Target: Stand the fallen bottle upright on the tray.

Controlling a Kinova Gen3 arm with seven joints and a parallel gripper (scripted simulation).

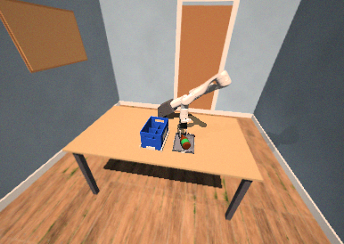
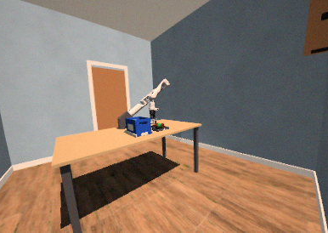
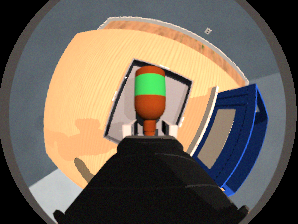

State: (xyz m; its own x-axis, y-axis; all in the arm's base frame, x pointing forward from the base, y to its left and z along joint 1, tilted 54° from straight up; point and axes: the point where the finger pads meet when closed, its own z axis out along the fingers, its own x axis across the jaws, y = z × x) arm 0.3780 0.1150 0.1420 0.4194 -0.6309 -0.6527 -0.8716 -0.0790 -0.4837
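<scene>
A brown bottle (image 1: 185,142) (image 2: 160,126) (image 3: 150,85) with a green label lies on its side on the grey tray (image 1: 191,152) (image 3: 186,89). In the wrist view its base points away from the gripper and its neck points toward it. My gripper (image 1: 182,134) (image 3: 149,125) is open, pointing down at the neck end, with one finger on each side of the neck. Whether the fingers touch the neck cannot be told. The tray lies flat on the table.
A blue crate (image 1: 153,135) (image 2: 138,126) (image 3: 243,135) with compartments stands upright on the table (image 1: 110,134), close beside the tray, on the left in the top view and on the right in the wrist view. A pale strip shows along its base.
</scene>
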